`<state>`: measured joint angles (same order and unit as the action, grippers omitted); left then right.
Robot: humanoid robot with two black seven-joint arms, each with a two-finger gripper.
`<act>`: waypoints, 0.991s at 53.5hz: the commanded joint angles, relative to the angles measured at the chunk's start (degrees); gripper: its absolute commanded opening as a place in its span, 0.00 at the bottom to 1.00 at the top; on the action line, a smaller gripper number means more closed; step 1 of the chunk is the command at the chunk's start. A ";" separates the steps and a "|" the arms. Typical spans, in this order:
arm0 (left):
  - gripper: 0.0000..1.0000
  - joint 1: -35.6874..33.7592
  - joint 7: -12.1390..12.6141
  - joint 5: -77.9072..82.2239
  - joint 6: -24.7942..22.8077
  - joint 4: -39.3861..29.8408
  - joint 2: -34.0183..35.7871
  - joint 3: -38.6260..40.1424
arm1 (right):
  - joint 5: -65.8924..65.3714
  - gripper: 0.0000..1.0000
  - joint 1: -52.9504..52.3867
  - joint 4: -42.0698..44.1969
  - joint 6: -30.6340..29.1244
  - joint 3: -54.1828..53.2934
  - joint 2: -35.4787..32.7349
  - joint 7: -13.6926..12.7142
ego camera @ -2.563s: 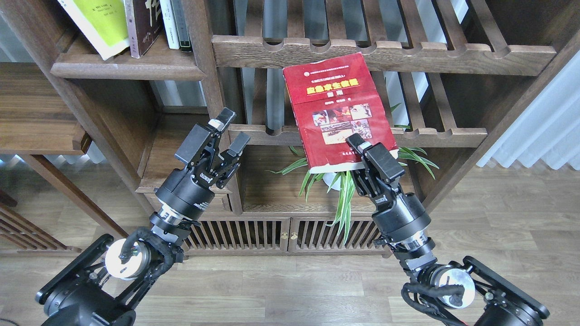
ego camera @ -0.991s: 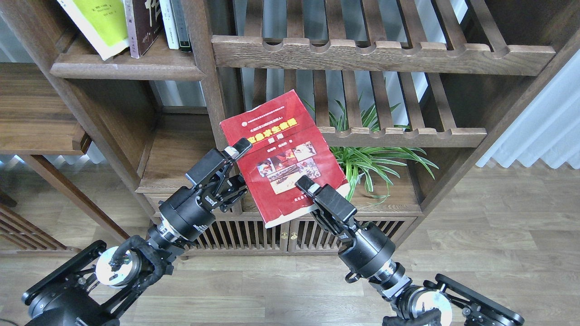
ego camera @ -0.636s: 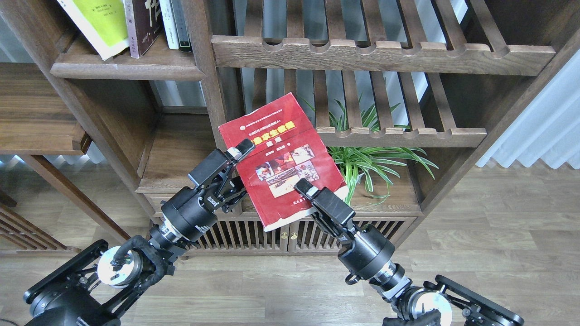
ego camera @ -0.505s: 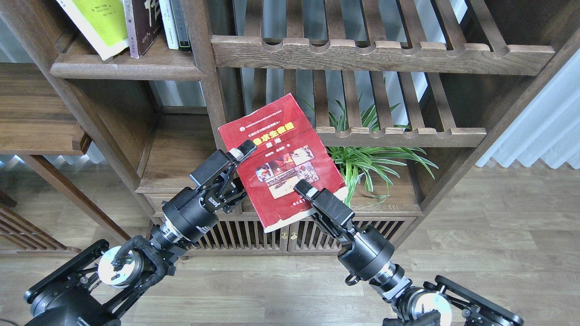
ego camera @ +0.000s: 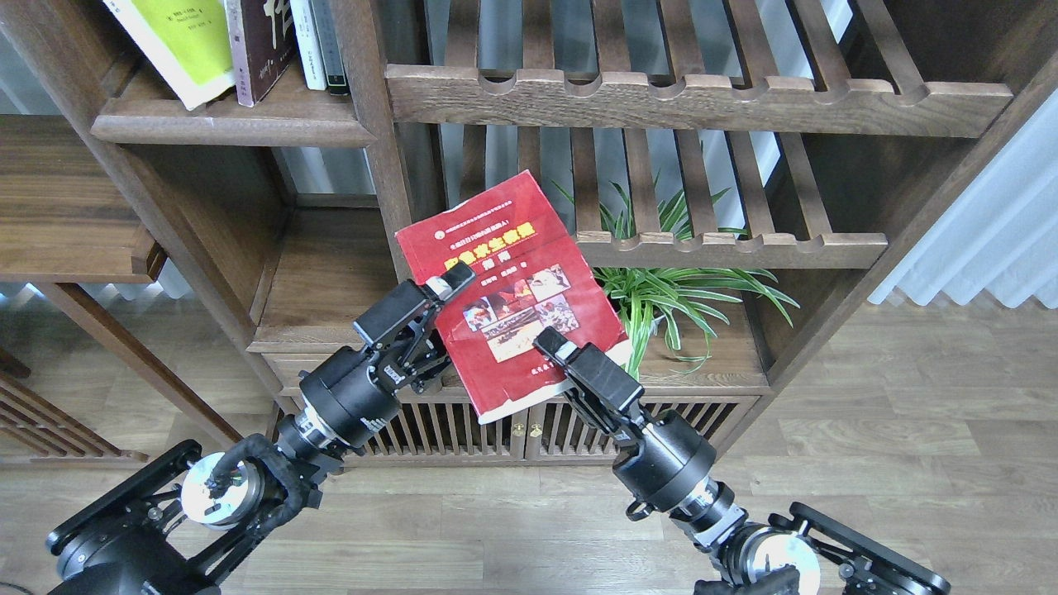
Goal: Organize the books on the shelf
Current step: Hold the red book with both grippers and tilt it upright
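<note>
The red book [ego camera: 512,281] with yellow title and photos hangs tilted in front of the bookcase's middle post. My right gripper [ego camera: 555,355] is shut on its lower right edge. My left gripper [ego camera: 461,307] is open with its jaws around the book's left edge: the upper finger [ego camera: 450,285] lies over the cover and the lower finger is hidden under it. The yellow-green book [ego camera: 186,41] and the maroon book [ego camera: 260,41] lean on the solid shelf [ego camera: 231,128] at upper left.
Two thin white and dark-spined books [ego camera: 318,41] stand right of the maroon one. Slatted racks [ego camera: 694,95] [ego camera: 727,244] fill the right bay above a spider plant [ego camera: 669,289]. A vertical post [ego camera: 384,140] divides the bays. Slatted cabinet doors [ego camera: 512,430] lie below.
My right gripper carried the red book down and left from the slatted rack. My left gripper moved right, onto the book's left edge, its upper finger now over the cover.
</note>
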<state>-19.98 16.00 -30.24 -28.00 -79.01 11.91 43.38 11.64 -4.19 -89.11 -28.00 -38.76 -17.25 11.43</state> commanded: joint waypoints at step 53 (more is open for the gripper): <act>0.14 -0.06 -0.09 0.00 0.00 0.00 0.48 -1.28 | -0.47 0.03 -0.02 0.26 0.00 0.00 0.03 -0.61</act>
<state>-20.12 15.96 -30.25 -28.00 -79.01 12.46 42.24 11.17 -4.18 -88.85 -28.00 -38.77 -17.23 10.82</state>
